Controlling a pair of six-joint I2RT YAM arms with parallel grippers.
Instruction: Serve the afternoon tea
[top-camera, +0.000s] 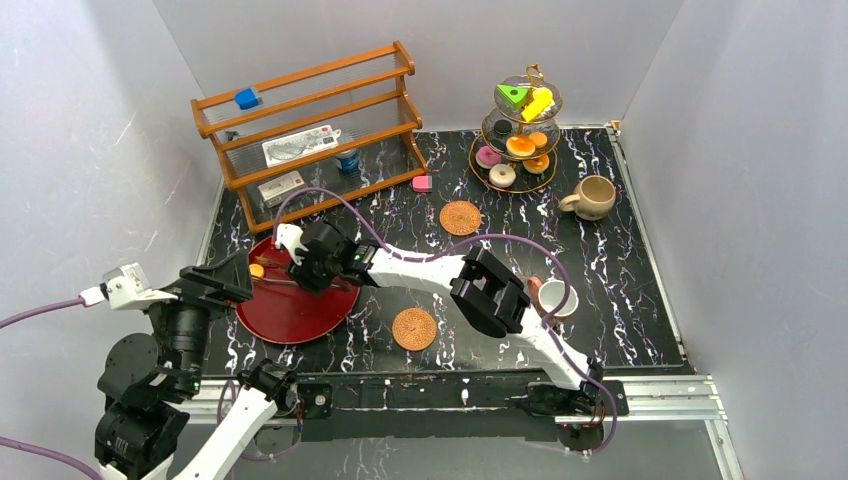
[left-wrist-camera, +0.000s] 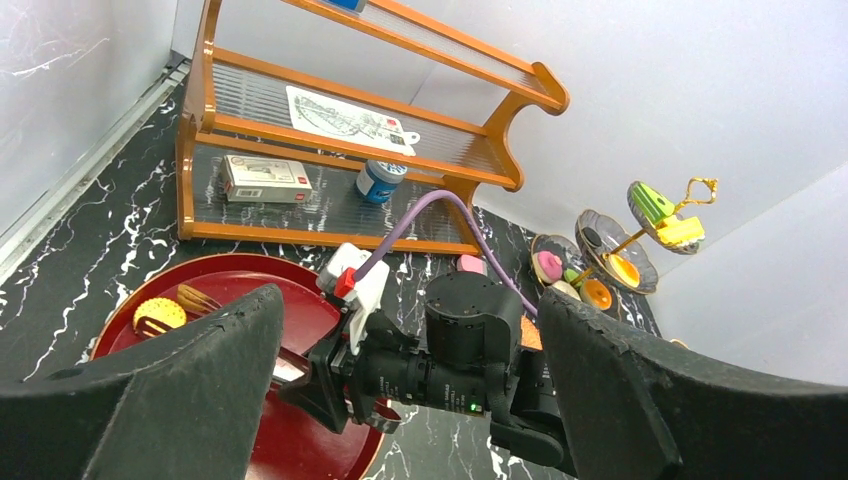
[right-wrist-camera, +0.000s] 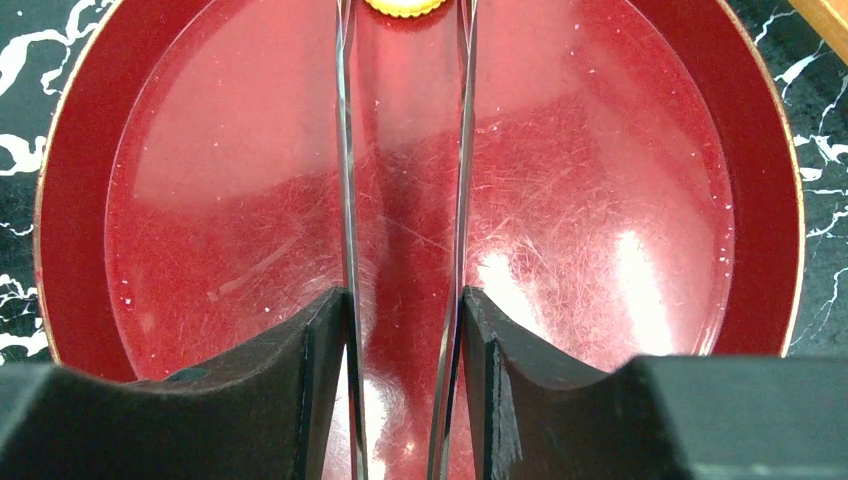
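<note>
The top view looks down from high behind the near edge of the table (top-camera: 620, 270), taking in all of it. The left wrist view sits high by the near left corner, facing across toward the shelf (left-wrist-camera: 196, 120) and stand (left-wrist-camera: 612, 252). The right wrist view hangs close over the tray (right-wrist-camera: 600, 200), seemingly looking straight down. All three share the tray.

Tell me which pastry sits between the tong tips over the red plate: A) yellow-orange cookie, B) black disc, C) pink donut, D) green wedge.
A: a yellow-orange cookie shows between the tips of the tongs gripped by the right end effector over the red plate.
</note>
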